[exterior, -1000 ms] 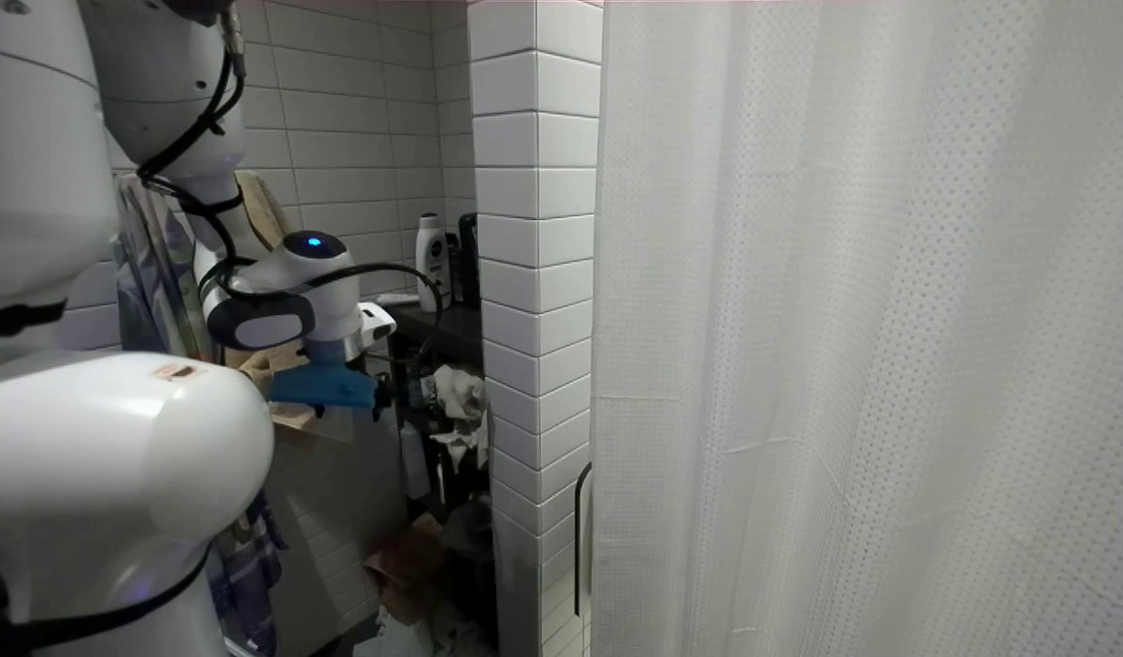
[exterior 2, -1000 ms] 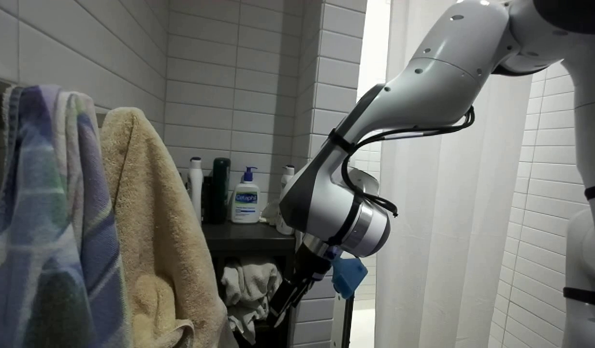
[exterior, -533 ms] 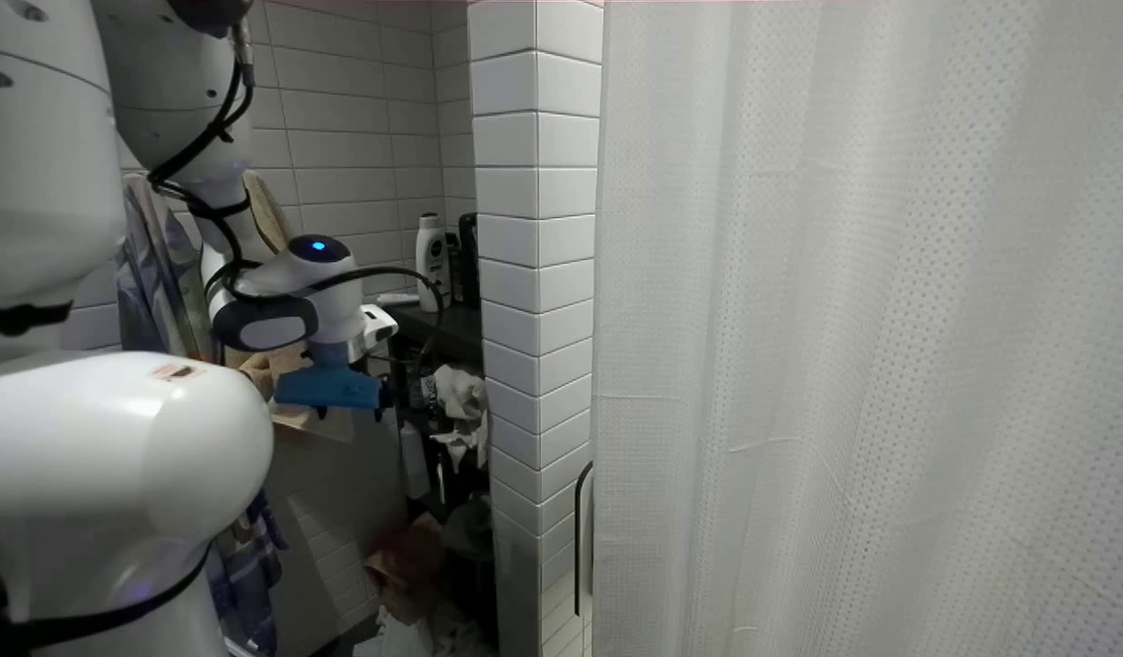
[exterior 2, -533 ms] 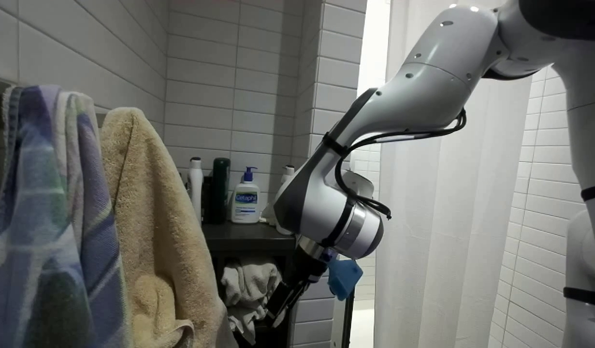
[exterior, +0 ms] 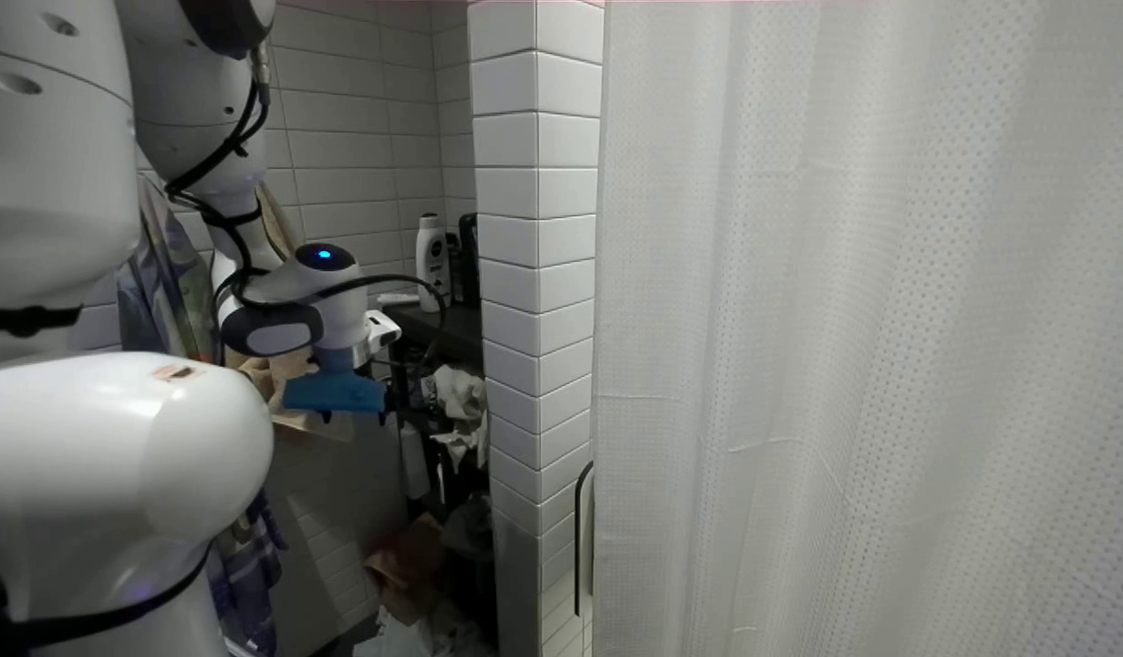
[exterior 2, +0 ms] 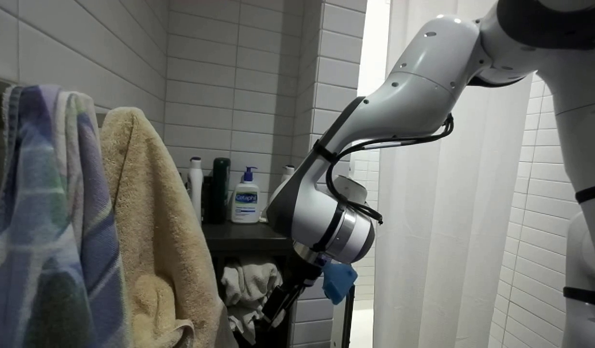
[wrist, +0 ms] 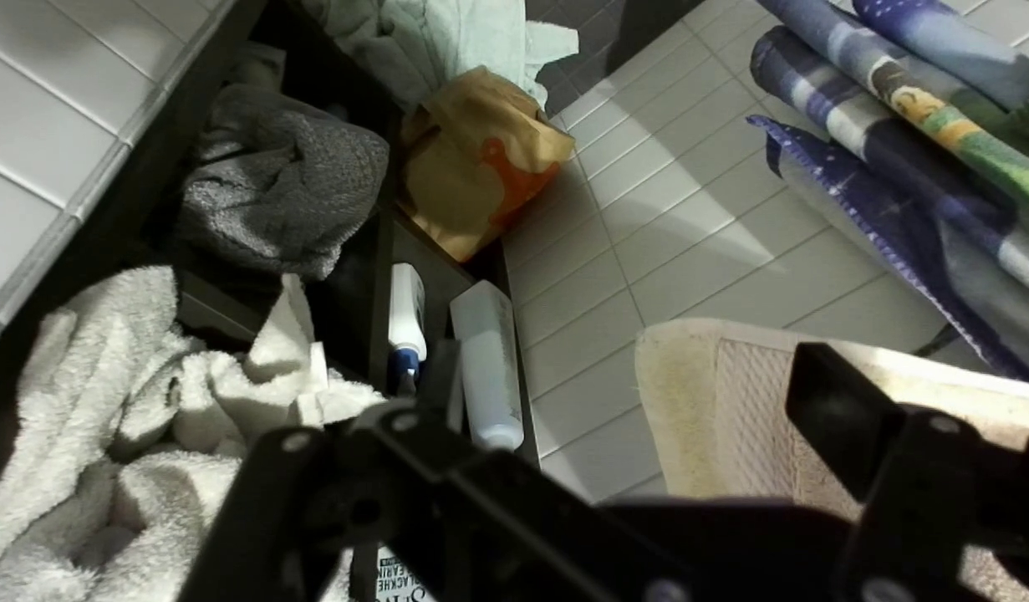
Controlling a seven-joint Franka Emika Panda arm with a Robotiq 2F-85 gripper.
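In the wrist view my gripper stands open, its fingers wide apart with nothing held. Behind one finger hangs a beige towel; behind the other are a pale bottle and a white tube with a blue cap on a dark shelf. A crumpled off-white towel lies at the left of that view. In an exterior view the gripper points down in front of the off-white towel; whether it touches cannot be told. A blue part sits at the wrist.
Toiletries, including a Cetaphil pump bottle, stand on the dark shelf top. Patterned towels hang by the beige one. A grey towel and paper bag sit lower. A tiled pillar and curtain flank the arm.
The arm has shifted steadily, leftward and slightly down in one exterior picture, rightward and slightly down in the opposite one. The gripper came along a little; towels and bottles stayed put.
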